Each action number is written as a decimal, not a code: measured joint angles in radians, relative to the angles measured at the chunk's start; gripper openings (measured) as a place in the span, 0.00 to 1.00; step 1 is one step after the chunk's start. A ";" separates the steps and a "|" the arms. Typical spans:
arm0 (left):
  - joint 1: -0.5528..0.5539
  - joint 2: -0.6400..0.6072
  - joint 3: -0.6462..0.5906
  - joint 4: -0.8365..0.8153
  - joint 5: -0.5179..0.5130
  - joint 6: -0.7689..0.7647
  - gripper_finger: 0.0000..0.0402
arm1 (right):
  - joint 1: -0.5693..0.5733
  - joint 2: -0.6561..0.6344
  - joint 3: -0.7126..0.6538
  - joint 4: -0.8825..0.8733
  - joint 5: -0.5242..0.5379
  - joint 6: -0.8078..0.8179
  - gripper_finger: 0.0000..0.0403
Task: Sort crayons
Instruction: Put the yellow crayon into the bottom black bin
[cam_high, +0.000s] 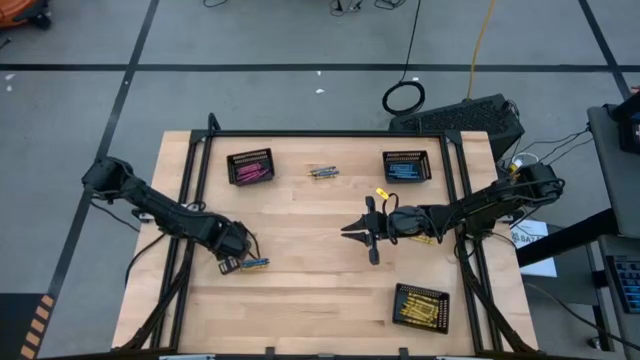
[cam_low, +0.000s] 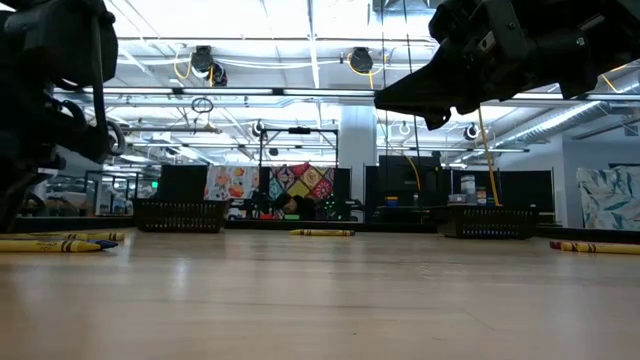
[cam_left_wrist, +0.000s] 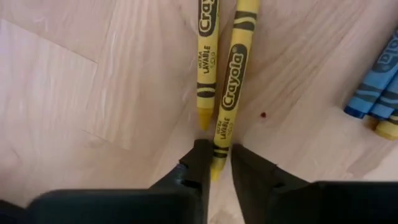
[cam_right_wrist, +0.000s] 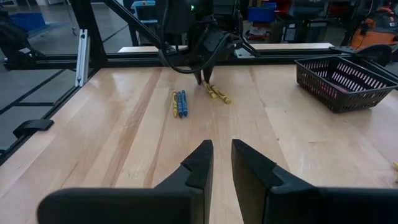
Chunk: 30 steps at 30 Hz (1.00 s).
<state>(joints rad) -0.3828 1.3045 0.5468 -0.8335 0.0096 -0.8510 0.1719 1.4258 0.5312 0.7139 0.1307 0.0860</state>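
Two yellow crayons (cam_left_wrist: 207, 56) lie side by side on the wooden table. My left gripper (cam_left_wrist: 217, 167) points down over them, near the table's left front, closing on the tip end of the right-hand one (cam_left_wrist: 233, 74). A few blue crayons (cam_left_wrist: 373, 93) lie close by. More crayons (cam_high: 322, 172) lie at the far middle. My right gripper (cam_right_wrist: 222, 155) hovers level over the table's middle. Its fingers stand a narrow gap apart with nothing between them. My left gripper is closing on the yellow crayon's pointed end (cam_left_wrist: 219, 146), not yet gripping it. The fingers (cam_left_wrist: 198, 163) come from above, point down, and lie across the crayon. The crayon lies flat on the table, its length reaching away from the fingers beside the other yellow crayon.
Three black mesh baskets stand on the table: one with pink crayons (cam_high: 250, 167) at the far left, one with blue (cam_high: 406, 167) at the far right, one with yellow (cam_high: 420, 306) at the near right. Another crayon (cam_low: 590, 246) lies under the right arm.
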 joint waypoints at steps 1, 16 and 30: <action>0.000 0.000 0.000 0.004 0.000 -0.001 0.15 | 0.000 0.000 0.000 0.000 0.000 0.001 0.11; -0.110 0.003 0.097 -0.076 0.068 -0.056 0.01 | 0.000 0.000 0.000 -0.004 -0.002 0.006 0.11; -0.124 0.054 0.275 0.276 -0.361 0.082 0.00 | 0.021 -0.006 0.000 -0.016 -0.347 0.036 0.11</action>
<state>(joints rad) -0.5070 1.3589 0.8215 -0.5575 -0.3513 -0.7686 0.1925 1.4193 0.5312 0.6979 -0.2168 0.1217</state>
